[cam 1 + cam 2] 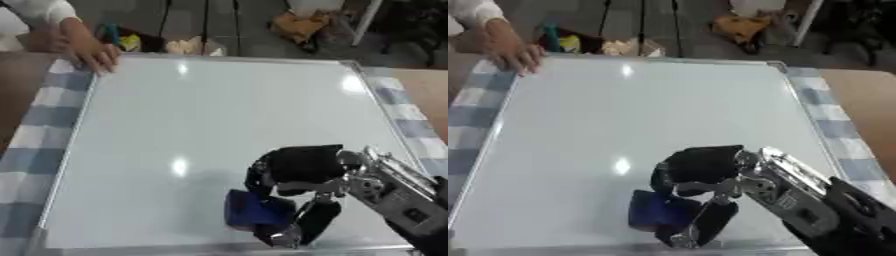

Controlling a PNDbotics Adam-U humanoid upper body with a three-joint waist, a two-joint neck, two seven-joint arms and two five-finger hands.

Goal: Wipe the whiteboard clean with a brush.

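A white whiteboard (219, 115) with a silver frame fills most of the table; I see no marks on it, only light glare. My right hand (297, 172) comes in from the lower right and is shut on a dark blue brush (249, 210), which is just above the board near its front edge. A person's bare hand (87, 47) presses on the board's far left corner. My left hand shows in neither view.
A blue and white checked cloth (35, 135) lies under the board, over a brown table (429, 90). Beyond the far edge, clutter of yellow, green and tan things (188, 46) sits on the floor.
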